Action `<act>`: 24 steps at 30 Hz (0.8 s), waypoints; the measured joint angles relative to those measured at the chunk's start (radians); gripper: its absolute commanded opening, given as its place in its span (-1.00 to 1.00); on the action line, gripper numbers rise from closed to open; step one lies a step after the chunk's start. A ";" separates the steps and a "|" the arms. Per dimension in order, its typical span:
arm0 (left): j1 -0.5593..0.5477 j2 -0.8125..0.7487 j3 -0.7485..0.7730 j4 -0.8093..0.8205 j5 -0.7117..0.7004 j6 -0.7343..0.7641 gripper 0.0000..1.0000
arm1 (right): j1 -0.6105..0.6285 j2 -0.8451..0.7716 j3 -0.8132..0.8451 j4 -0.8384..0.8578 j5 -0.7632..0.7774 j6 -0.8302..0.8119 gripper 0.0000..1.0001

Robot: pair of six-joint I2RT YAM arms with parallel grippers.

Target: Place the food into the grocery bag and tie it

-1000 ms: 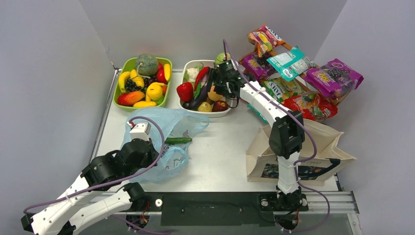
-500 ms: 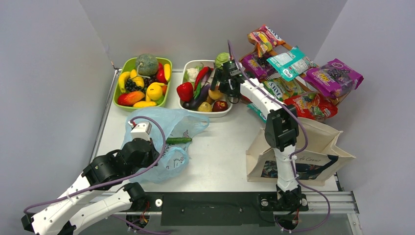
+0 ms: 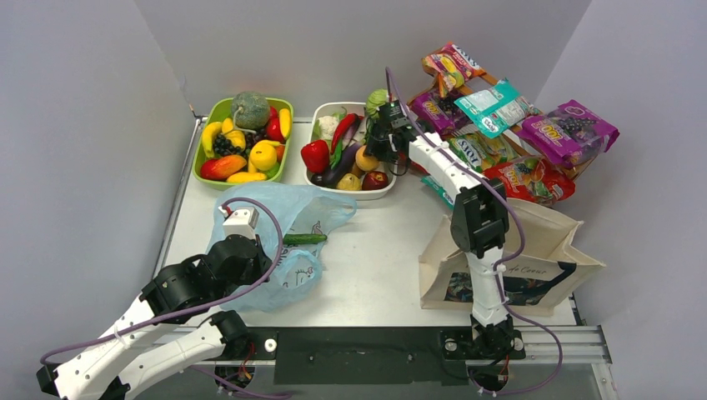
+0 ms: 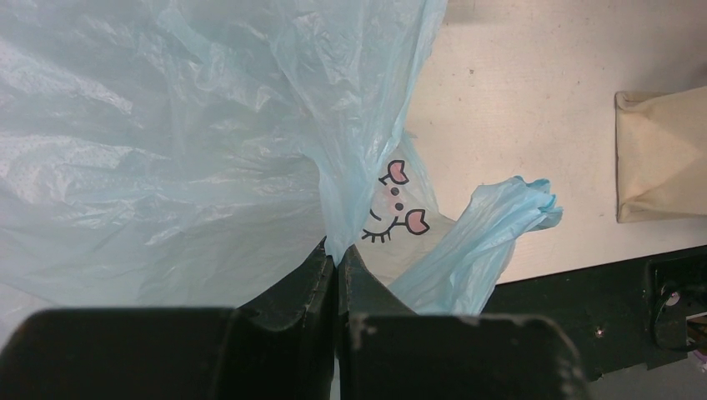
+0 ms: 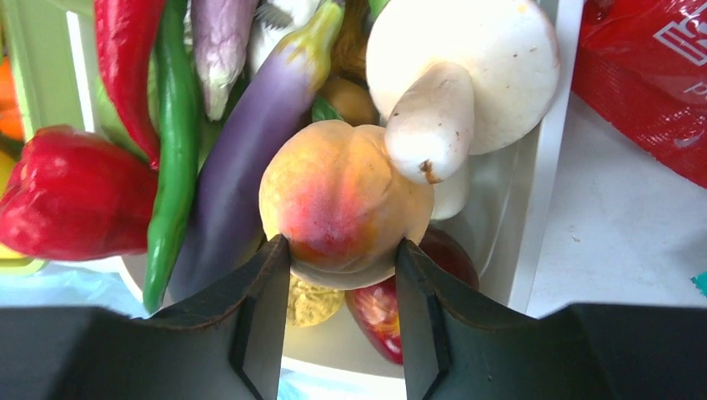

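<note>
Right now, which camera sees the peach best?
The right wrist view: the peach fills the middle, clamped in the right gripper. The top external view shows it as a small spot over the white tray. The left wrist view shows the grocery bag but no peach.

Two trays sitting at back: green tray, white tray. One blue grocery bag lying, one canvas tote standing, one cucumber lying loose. Snack packets piling at right, roughly seven showing.

Plain grey walls enclose a white table on three sides
</note>
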 measured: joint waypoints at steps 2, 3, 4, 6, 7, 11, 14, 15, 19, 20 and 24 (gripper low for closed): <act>0.002 0.000 0.000 0.000 0.000 0.000 -1.00 | 0.003 -0.019 -0.011 -0.003 -0.010 -0.002 -0.65; 0.003 0.000 0.000 0.000 0.000 0.000 -1.00 | 0.006 -0.033 -0.018 -0.008 -0.014 -0.003 -0.65; 0.003 0.000 0.000 0.000 0.000 0.000 -1.00 | 0.010 -0.045 -0.023 -0.013 -0.019 -0.004 -0.66; 0.004 0.000 0.000 0.000 0.001 0.000 -1.00 | 0.021 -0.080 -0.030 -0.023 -0.033 -0.008 -0.67; 0.004 0.000 0.000 0.000 0.001 0.000 -1.00 | 0.028 -0.102 -0.032 -0.026 -0.042 -0.011 -0.68; 0.005 0.000 0.000 0.001 0.001 0.001 -1.00 | 0.051 -0.201 -0.056 -0.028 -0.078 -0.021 -0.69; 0.006 0.000 0.000 0.002 0.003 0.003 -1.00 | 0.067 -0.296 -0.106 -0.028 -0.115 -0.027 -0.70; 0.007 0.000 0.000 0.002 0.004 0.004 -1.00 | 0.071 -0.329 -0.127 -0.027 -0.127 -0.031 -0.70; 0.011 0.000 0.000 0.004 0.005 0.005 -1.00 | 0.099 -0.455 -0.237 -0.023 -0.183 -0.055 -0.70; 0.012 0.000 0.000 0.004 0.005 0.005 -1.00 | 0.110 -0.483 -0.264 -0.020 -0.196 -0.061 -0.70; 0.013 0.000 0.000 0.007 0.006 0.007 -1.00 | 0.180 -0.564 -0.373 -0.005 -0.228 -0.070 -0.69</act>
